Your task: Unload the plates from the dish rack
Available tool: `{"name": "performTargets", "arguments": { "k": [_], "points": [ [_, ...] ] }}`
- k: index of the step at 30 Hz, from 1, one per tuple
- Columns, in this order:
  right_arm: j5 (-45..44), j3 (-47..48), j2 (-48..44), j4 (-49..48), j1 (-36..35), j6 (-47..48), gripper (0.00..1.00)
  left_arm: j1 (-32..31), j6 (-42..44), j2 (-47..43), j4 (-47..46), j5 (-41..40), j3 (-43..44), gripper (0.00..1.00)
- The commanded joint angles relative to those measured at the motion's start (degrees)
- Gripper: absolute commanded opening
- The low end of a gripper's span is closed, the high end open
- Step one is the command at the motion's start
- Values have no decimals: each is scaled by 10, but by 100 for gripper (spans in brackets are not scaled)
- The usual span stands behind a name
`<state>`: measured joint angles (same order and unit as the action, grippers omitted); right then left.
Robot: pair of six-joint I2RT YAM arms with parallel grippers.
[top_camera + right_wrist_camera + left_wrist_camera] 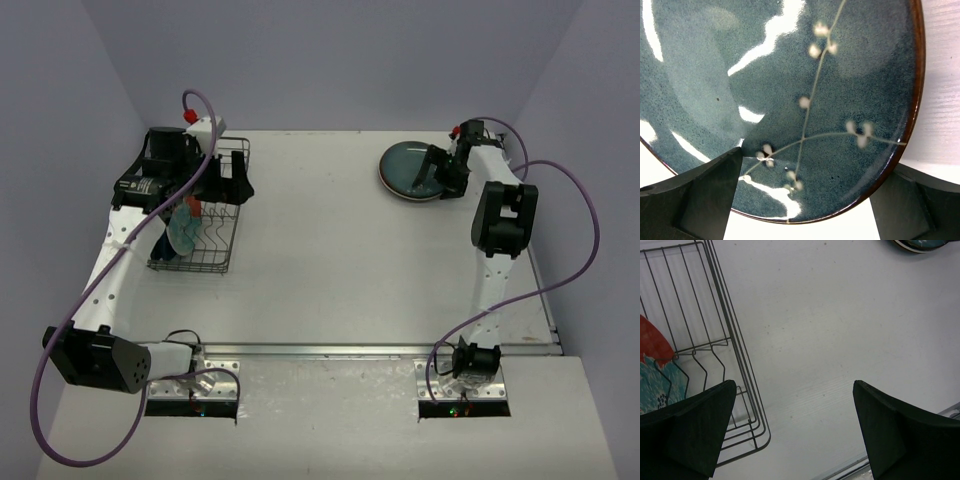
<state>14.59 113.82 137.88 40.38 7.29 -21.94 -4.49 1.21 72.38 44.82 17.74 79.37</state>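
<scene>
The left gripper (794, 387) has its fingers (690, 432) spread wide and holds nothing. One finger hangs over the rack's (742, 365) edge wires and the other over bare table (830, 330) just beside the rack. In the top view it sits above the rack's (215, 250) far end. Inside the rack, a red plate (652, 367) with a teal flower pattern stands upright between the prongs (702, 367), toward the near end (183, 228).

The right gripper (815, 165) also has wide fingers (695, 192), one on each side of the teal plate's (790, 75) rim. I cannot tell whether they touch it. This plate has white sprigs and a brown edge. It lies flat on a red plate on the table well to the right of the rack, about level with the rack's far end (405, 168).
</scene>
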Motion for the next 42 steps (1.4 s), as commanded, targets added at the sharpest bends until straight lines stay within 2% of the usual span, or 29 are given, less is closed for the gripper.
{"name": "performTargets", "arguments": {
  "k": [1, 6, 12, 20, 23, 28, 32, 36, 37, 38, 42],
  "points": [
    [5, 6, -49, 7, -7, 29, 99, 5, -4, -9, -21, -74, 13, 100],
    [-20, -56, -118, 5, -8, 52, 99, 5, 3, 1, -12, -232, 39, 100],
    [-34, -140, -233, -8, -7, 83, 99, 12, 30, 54, 10, -368, 51, 93],
    [-3, -268, -398, -31, -8, 110, 99, 41, 54, 97, -29, -430, 11, 89],
    [16, -308, -450, -37, -8, 113, 99, 65, 59, 130, -34, -419, 16, 88],
    [31, -341, -495, -37, -7, 111, 99, 74, 67, 155, -45, -377, -1, 79],
    [45, -357, -507, -37, -8, 104, 99, 75, 70, 152, -60, -326, -30, 70],
    [60, -367, -512, -39, -7, 94, 99, 74, 71, 150, -70, -310, -54, 54],
    [61, -369, -514, -41, -7, 92, 99, 74, 72, 150, -70, -310, -56, 49],
    [62, -372, -517, -43, -8, 90, 99, 75, 74, 148, -72, -309, -60, 39],
    [65, -374, -520, -45, -7, 88, 99, 74, 82, 128, -78, -309, -61, 18]
  ]
}}
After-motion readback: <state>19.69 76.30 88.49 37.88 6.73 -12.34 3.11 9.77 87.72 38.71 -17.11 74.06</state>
